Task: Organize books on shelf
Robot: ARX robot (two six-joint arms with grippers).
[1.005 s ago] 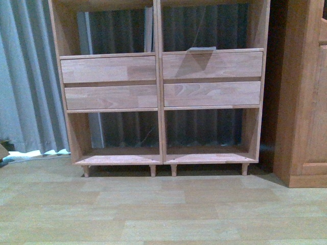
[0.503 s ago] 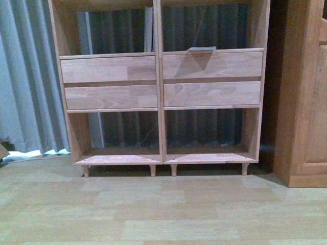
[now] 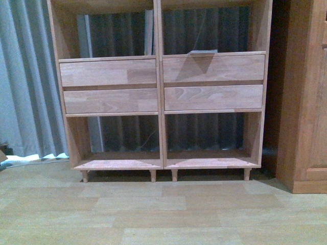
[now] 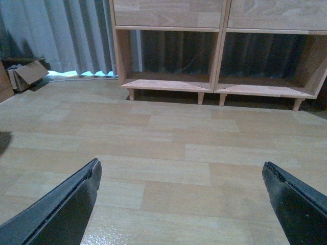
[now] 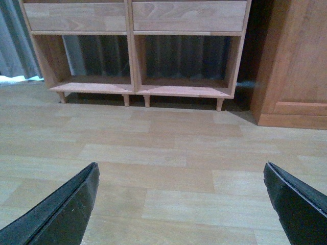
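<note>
Shelf (image 3: 162, 81): pale-wood twin unit on short peg legs, square ahead in the front view, backed against a grey curtain (image 3: 25, 76). Each half has two flat drawer fronts (image 3: 108, 71) with an open bay above and below.
Lower bays (image 3: 120, 135): both bare, with the curtain showing through the open back. The wrist views agree.
Books: none surely identified. A grey slab (image 3: 203, 51) lies flat on the board above the right drawers, only its front edge showing. A pale strip (image 3: 148, 30) stands upright against the centre divider in the upper left bay. Either may be a book, but both are too dim and cropped to tell.
Left gripper (image 4: 180, 164): fingers spread wide with nothing between them, low over the plank floor (image 4: 163, 132), aimed at the shelf base. A cardboard box (image 4: 28, 74) sits off by the curtain.
Right gripper (image 5: 180, 166): likewise splayed and empty, facing the right half of the shelf.
Reason for posture: judged a carry or approach stance. Nothing graspable lies within reach, so the jaws wait open.
Stage: early by the look of it, with no book in hand.
Next: likely raise an arm to the upper bays. A flat-lying slab would want an edge grip.
Risk: the orange-brown cabinet (image 3: 306, 102) stands near the shelf's right side, leaving little elbow room there.
</note>
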